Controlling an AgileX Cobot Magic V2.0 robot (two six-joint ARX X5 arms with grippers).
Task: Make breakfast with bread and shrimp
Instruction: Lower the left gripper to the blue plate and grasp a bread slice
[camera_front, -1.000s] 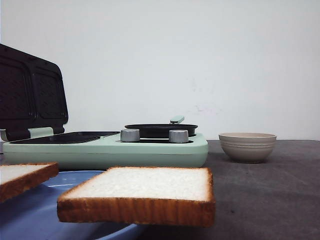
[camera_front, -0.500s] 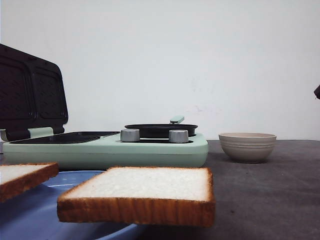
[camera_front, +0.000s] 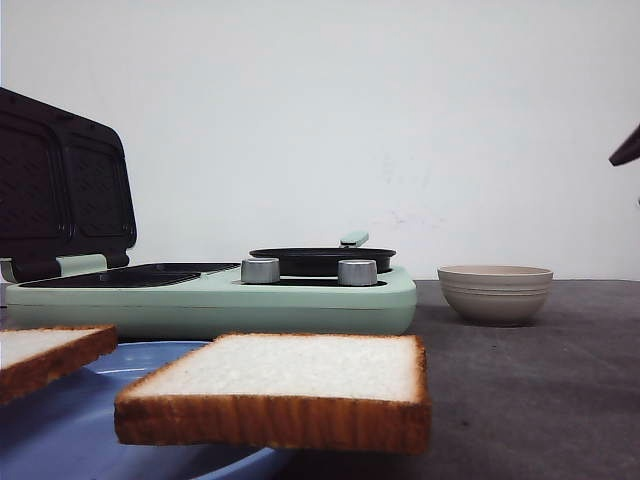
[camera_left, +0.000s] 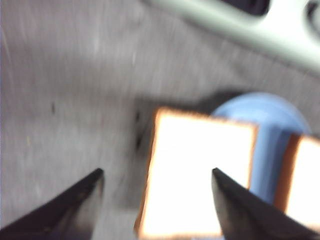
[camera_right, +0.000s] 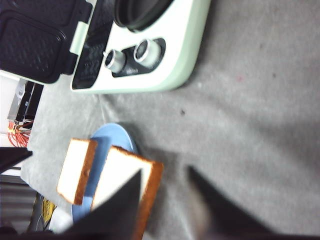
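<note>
Two slices of bread lie on a blue plate (camera_front: 60, 425): the nearer slice (camera_front: 270, 372) overhangs the plate's rim, and the other (camera_front: 45, 350) sits at the left edge. Seen from the left wrist, my left gripper (camera_left: 157, 175) is open and hovers above the other slice, touching nothing; this view is blurred. My right gripper (camera_right: 165, 170) is open and empty too, above the table beside the nearer slice (camera_right: 120, 170). A dark tip of the right arm (camera_front: 628, 150) shows at the right edge. The shrimp is out of view.
A mint-green sandwich maker (camera_front: 210, 298) stands behind the plate with its lid (camera_front: 60, 190) up, two metal knobs (camera_front: 357, 272) and a small black pan (camera_front: 320, 260). A beige ribbed bowl (camera_front: 495, 292) sits to its right; its inside is hidden.
A dark tip of the right arm has come further into the front view at the right edge and now sits higher. The bread, plate and bowl have not moved.
</note>
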